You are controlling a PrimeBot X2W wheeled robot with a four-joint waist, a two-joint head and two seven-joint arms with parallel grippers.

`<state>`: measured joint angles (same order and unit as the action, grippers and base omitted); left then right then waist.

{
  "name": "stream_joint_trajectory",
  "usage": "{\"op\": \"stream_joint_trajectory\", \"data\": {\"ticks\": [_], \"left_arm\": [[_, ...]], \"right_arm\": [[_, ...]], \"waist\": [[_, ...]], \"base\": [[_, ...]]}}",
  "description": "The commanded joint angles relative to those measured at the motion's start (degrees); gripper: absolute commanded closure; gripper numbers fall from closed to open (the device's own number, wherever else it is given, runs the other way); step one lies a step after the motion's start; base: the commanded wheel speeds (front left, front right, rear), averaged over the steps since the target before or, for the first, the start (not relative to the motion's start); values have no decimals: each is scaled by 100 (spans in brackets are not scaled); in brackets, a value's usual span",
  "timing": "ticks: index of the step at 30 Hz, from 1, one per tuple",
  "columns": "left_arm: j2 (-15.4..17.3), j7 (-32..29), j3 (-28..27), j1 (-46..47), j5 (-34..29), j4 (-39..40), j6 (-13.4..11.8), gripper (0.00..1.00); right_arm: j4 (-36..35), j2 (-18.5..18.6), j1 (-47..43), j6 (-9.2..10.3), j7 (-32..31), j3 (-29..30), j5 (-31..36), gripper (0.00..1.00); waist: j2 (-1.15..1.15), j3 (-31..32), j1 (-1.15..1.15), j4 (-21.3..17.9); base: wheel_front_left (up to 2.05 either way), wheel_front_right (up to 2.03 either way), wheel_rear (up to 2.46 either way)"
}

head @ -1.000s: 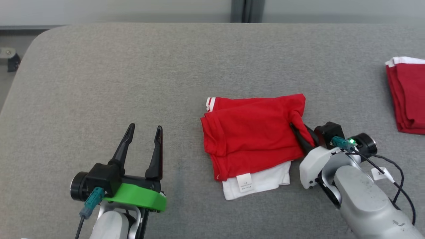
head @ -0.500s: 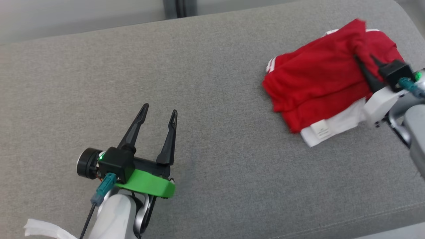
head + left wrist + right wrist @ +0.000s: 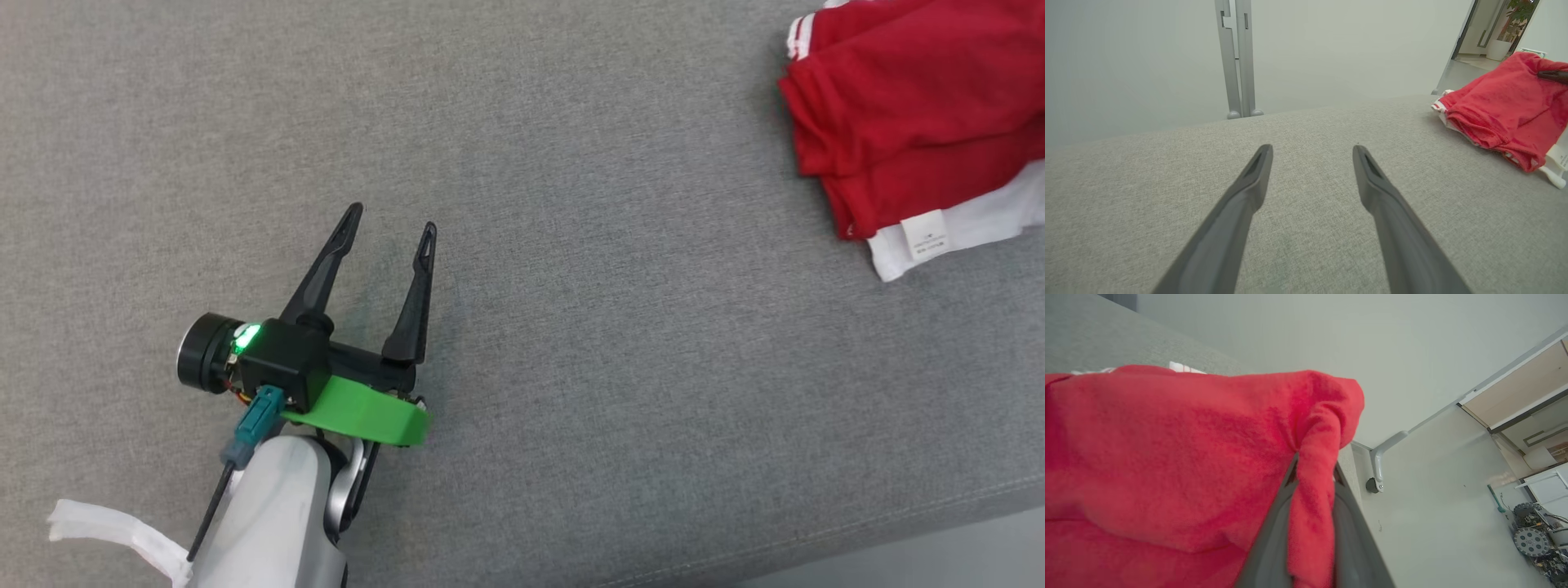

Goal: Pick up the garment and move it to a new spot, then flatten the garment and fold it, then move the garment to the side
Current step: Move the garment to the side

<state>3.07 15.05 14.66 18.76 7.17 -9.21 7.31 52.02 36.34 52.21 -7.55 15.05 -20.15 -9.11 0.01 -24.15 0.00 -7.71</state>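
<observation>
Grey woven fabric covers the table point(image 3: 571, 163), with a pale wall and a grey upright post point(image 3: 1237, 61) behind its far edge. At the near left a strip of white tape point(image 3: 106, 531) sticks out from the pale left forearm. The left hand point(image 3: 393, 219) hovers low over bare fabric, a green collar point(image 3: 359, 412) at its wrist and a small green light point(image 3: 245, 335) lit on the camera block. Its two dark fingers are spread wide and point away and slightly right, with nothing between them point(image 3: 1312, 149).

At the far right lies the red garment point(image 3: 914, 122), folded, with white stripes point(image 3: 800, 33) at its far-left corner and a white layer point(image 3: 971, 224) showing under its near edge. A white care label point(image 3: 924, 237) sits on that edge; its print is too small to read.

The right hand point(image 3: 1315, 465) is narrowed onto a bunched fold of the garment's point(image 3: 1167, 457) right end, red cloth pinched between both fingers.
</observation>
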Motion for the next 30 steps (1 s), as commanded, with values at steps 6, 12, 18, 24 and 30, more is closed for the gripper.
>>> {"op": "stream_joint_trajectory", "data": {"ticks": [6, 12, 18, 24, 30], "left_arm": [[41, 14, 3, 132, -30, 44, 20, 0], [34, 14, -22, 110, 15, -8, 19, 0], [19, 14, -128, 10, 144, -29, 19, 0], [-1, 14, -401, -282, 323, 2, 20, 0], [-11, 14, -691, -562, 477, 91, 18, 0]], "right_arm": [[502, 139, 32, 12, 14, 597, 326, 38], [618, -30, -3, 12, 14, 956, 546, 0], [236, -267, -142, 12, 14, 1058, 788, 0], [-559, -703, -420, 12, 14, 1051, 490, 0], [-1707, -1107, -1059, 12, 14, 960, -300, 0]], "waist": [[-1, -311, 0, 312], [-1, -212, 0, 314], [-1, 213, 0, 269], [-1, 839, 0, 219], [-1, 1335, 0, 255]], "base": [[0, 0, 0], [0, 0, 0], [0, 0, 0], [0, 0, 0], [0, 0, 0]]}}
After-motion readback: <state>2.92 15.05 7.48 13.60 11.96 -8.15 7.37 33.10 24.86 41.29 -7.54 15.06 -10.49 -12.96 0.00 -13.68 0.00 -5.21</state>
